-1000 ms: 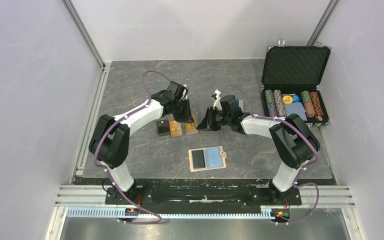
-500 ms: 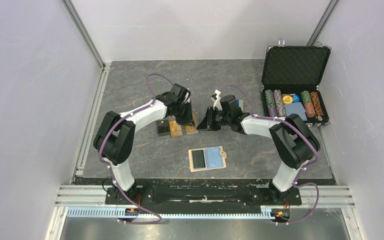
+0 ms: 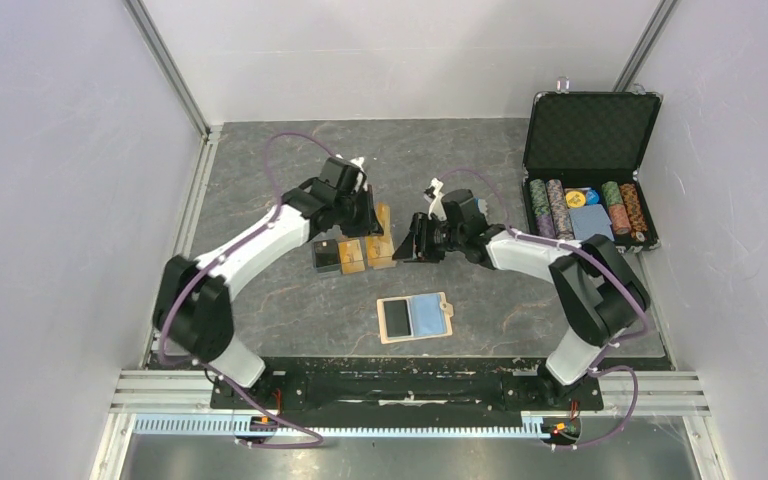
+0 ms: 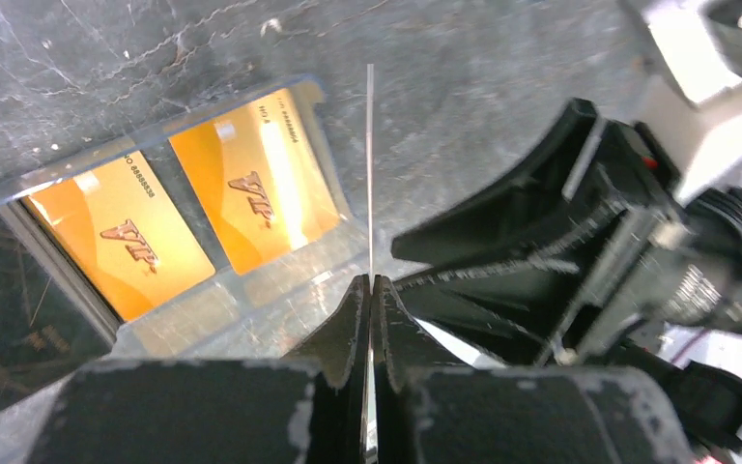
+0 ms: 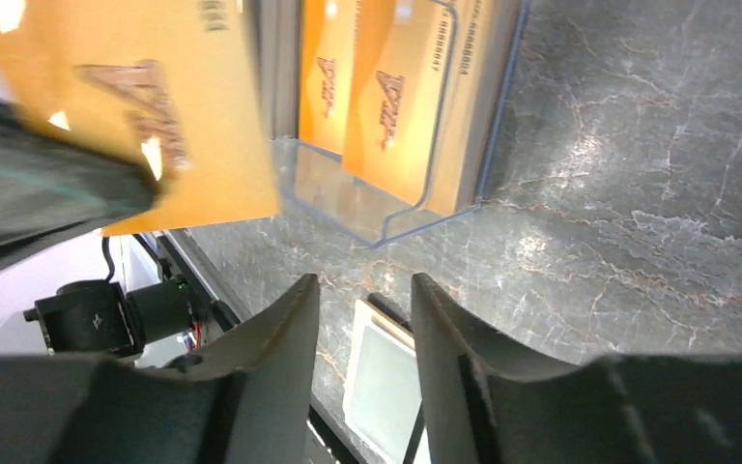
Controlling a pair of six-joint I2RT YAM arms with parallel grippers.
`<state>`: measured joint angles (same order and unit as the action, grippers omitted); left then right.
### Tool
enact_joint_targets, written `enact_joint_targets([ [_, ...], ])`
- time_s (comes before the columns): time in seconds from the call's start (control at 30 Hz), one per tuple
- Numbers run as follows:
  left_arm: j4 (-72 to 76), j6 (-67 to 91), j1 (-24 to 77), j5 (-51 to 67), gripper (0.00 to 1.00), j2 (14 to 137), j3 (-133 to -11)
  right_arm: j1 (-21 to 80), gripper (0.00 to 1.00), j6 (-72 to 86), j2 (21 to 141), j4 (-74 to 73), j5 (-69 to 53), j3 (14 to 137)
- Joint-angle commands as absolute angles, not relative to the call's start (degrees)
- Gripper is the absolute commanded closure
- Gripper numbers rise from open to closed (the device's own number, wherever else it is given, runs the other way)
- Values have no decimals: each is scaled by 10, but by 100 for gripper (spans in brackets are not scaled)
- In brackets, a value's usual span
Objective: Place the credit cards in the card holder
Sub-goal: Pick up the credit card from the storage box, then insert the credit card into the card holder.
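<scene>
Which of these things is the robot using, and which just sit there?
Job: gold card held by the left tool; two gold cards in the clear tray; black card beside them; open tan wallet.
Lying about: black case; poker chips.

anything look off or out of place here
One orange-gold plastic card stands on edge, pinched in the left gripper by the clear plastic tray, while two matching cards stand upright in it. Nothing looks spilled or damaged.

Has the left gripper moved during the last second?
Yes. Seen from above, the left gripper moved toward the far wall, away from the card holder, jaws shut on an orange card.
</scene>
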<state>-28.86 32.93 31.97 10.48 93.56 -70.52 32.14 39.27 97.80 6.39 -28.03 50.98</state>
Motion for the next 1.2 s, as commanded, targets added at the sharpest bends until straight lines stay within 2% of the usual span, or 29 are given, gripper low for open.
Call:
enact_joint_targets([
  [0.0, -247, 316, 320, 103, 98, 822, -667, 317, 54, 369, 910, 45, -263, 524],
  [0.27, -140, 393, 320, 185, 97, 692, -497, 287, 37, 318, 824, -23, -252, 458],
  [0.47, -27, 502, 321, 225, 97, 614, -346, 250, 33, 292, 767, -40, -253, 340],
  [0.63, 48, 566, 324, 242, 98, 598, -262, 237, 33, 271, 747, -68, -251, 287],
  [0.83, 84, 582, 359, 246, 98, 658, -259, 239, 40, 303, 734, -43, -294, 247],
  [1.07, 84, 572, 432, 222, 98, 738, -310, 239, 55, 356, 714, -4, -331, 193],
  [1.17, 68, 563, 452, 217, 98, 758, -329, 239, 58, 370, 700, 18, -337, 173],
])
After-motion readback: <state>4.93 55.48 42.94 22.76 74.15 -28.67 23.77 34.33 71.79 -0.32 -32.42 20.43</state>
